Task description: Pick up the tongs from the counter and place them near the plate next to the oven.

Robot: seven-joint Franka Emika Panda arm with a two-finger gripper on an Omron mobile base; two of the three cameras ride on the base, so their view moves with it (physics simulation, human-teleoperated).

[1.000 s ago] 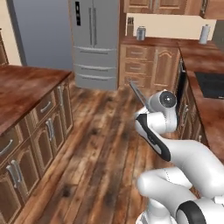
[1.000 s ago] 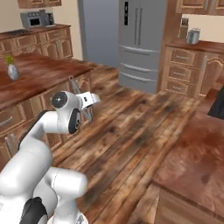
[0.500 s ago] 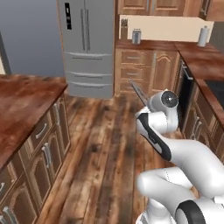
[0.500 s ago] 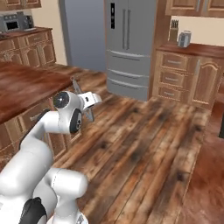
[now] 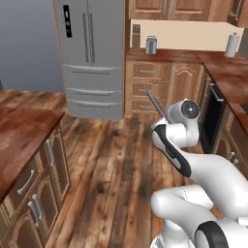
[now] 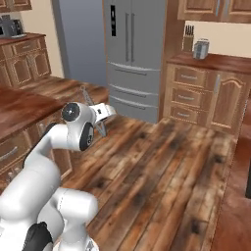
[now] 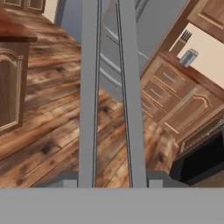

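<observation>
The gripper [image 7: 111, 181] pinches the tongs [image 7: 109, 87], whose two arms run up the middle of the hand view. The oven [image 5: 211, 116] stands at right of the left base view. Judgement: keep the clamp firm and the tongs level while carrying.

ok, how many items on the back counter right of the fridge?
3: knife block beside the fridge, grey canister just right of it, white roll at the far right. More may sit out of frame.
</observation>
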